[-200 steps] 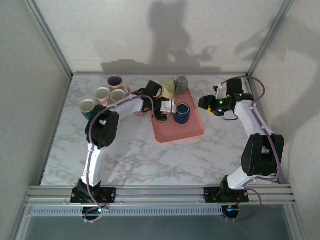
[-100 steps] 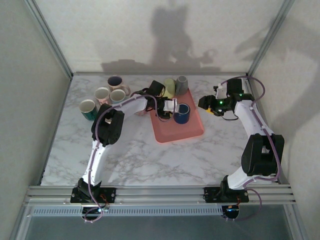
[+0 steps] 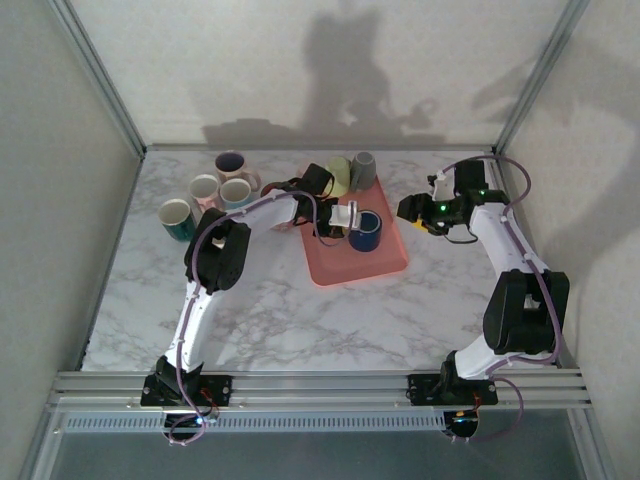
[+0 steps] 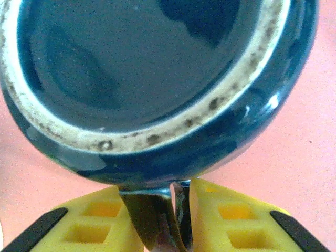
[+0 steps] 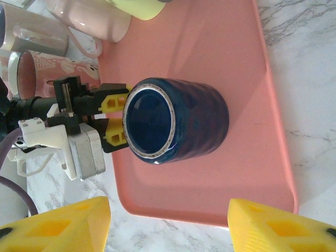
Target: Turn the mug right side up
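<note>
Reached farther in and narrowed since a second ago: left pincer (image 4: 167, 199), clenched on handle (image 4: 152, 220) of blue mug (image 3: 365, 230) for control of its tilt. Mug upside down, mouth down, on pink tray (image 3: 365, 268), not yet righted. Right pincer (image 5: 168, 226) released, hovering over bench (image 3: 300, 320) just beside tray, out of the way.

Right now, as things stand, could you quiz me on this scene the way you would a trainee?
1. True or false: the dark blue glazed mug stands on the bare white marble table.
2. The left arm's jaws pinch the mug's: A rim, B handle, C base.
3. How many other mugs stand on that table, left of the pink plastic tray?
Key: 1 false, it stands on the tray. 2 B. 3 at least five.
</note>
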### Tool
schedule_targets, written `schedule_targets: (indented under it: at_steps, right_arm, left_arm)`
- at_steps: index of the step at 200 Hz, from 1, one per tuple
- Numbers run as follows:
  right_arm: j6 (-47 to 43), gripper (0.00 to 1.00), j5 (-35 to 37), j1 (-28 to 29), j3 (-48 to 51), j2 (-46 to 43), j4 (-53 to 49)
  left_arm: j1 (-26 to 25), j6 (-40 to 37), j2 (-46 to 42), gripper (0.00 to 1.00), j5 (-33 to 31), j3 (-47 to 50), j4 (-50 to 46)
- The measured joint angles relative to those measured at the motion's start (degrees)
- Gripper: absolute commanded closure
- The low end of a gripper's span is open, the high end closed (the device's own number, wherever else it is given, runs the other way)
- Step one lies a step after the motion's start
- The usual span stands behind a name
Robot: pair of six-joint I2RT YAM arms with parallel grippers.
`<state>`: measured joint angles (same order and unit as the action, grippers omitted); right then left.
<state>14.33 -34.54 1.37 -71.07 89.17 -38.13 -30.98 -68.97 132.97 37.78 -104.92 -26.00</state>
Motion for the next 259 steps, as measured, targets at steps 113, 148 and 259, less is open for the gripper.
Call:
schedule_targets:
  at_steps: [113, 148, 259]
  right_arm:
    - [0.02, 0.39, 1.46, -0.09, 3.67, -4.98, -0.22]
    - [0.46, 0.39, -0.09, -0.15, 6.16, -8.63, -0.07]
    - [21.55, 0.42, -21.31, 0.46, 22.69, -22.67, 28.26]
  left_arm:
    - [-1.05, 31.69, -1.29, 1.00, -0.70, -1.40, -1.14]
    - [-1.14, 51.39, -7.26, 1.00, -3.93, 0.15, -0.96]
    - [-0.81, 109.53, -35.41, 1.00, -2.45, 26.64, 25.31]
